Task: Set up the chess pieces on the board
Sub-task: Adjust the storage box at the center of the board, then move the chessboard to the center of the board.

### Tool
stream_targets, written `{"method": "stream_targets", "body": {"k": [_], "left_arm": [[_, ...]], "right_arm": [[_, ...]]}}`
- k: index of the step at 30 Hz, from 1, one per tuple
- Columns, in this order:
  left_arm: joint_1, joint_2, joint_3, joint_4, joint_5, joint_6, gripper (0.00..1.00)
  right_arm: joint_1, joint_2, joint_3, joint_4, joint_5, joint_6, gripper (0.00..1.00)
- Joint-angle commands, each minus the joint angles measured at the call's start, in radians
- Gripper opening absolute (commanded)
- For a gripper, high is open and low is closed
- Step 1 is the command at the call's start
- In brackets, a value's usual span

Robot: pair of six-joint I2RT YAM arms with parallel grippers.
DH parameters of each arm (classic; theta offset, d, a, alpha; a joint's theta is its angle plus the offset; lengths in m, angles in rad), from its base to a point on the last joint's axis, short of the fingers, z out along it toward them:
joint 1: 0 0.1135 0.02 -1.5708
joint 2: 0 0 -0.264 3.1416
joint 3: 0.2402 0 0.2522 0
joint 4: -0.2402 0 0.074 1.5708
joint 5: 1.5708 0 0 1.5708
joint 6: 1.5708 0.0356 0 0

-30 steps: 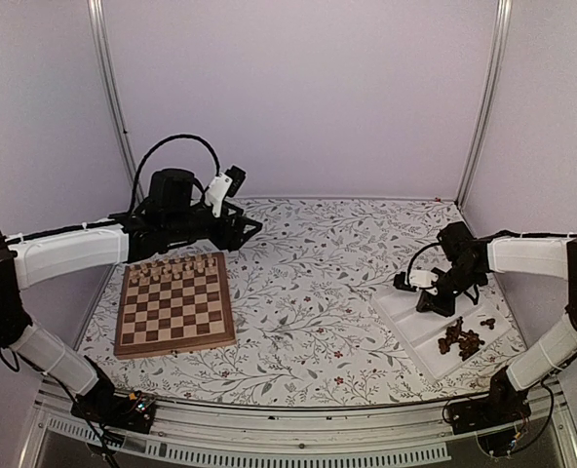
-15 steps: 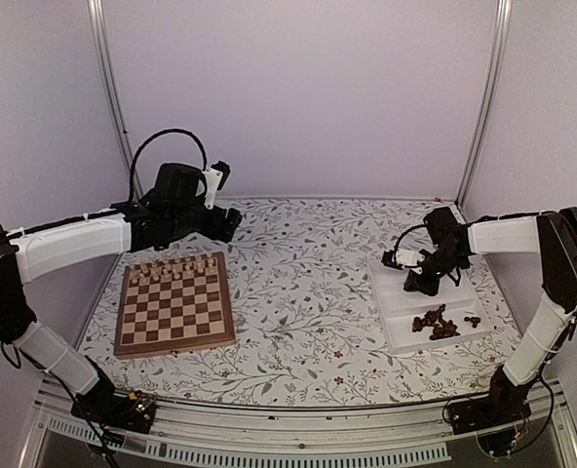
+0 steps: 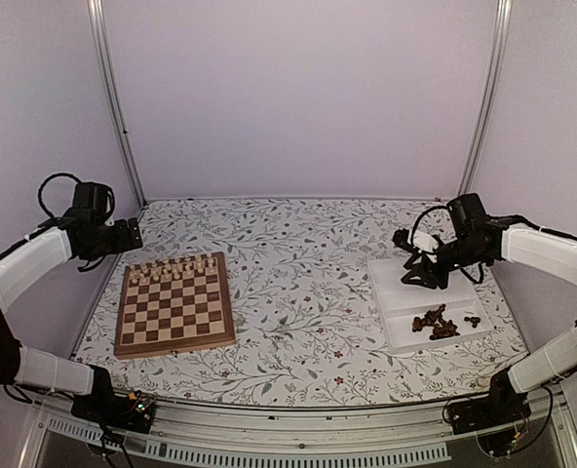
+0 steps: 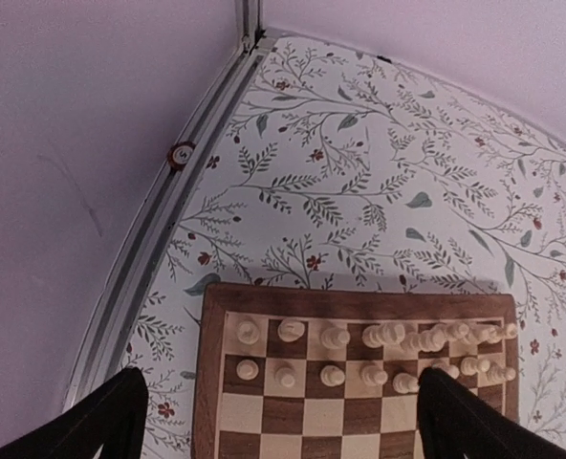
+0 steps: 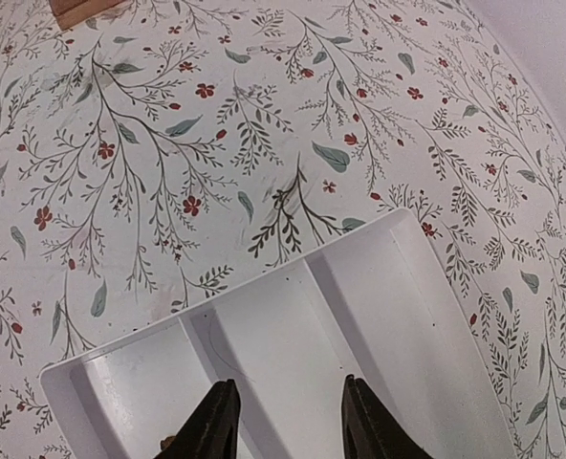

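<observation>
Dark chess pieces (image 3: 437, 325): lying heaped in the near end of the white tray (image 3: 394, 292), well apart from the board (image 3: 176, 317).
Pale pieces (image 3: 172, 268): standing in two rows along the board's far edge.
Left gripper (image 4: 281, 382): hovering above the board's far left side, fingers spread wide, grasping nothing.
Right gripper (image 5: 290, 387): hanging over the tray's far end, fingers parted, grasping nothing.
Flowered tablecloth (image 3: 308, 258): lying under everything.
</observation>
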Motion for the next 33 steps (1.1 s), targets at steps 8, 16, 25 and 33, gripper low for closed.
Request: {"method": "stream_targets", "body": {"k": [8,16,25,33], "left_arm": [[0.181,-0.066,-0.25,-0.02,0.183,-0.098,1.0],[0.18,-0.037,-0.324,0.027,0.238,-0.107,0.99],[0.162,0.094,-0.338,0.079,0.334,-0.089,0.99],[0.044,0.173,-0.339,0.115,0.358,-0.074,0.99]], "right_arm": [[-0.022,0.024,-0.053,0.063,0.047,0.055,0.4],[-0.289,-0.004,-0.009,0.037,0.017,0.086,0.39],[-0.36,-0.03,-0.024,0.043,0.024,0.098,0.39],[-0.415,0.016,0.009,0.047,0.06,0.125,0.39]]}}
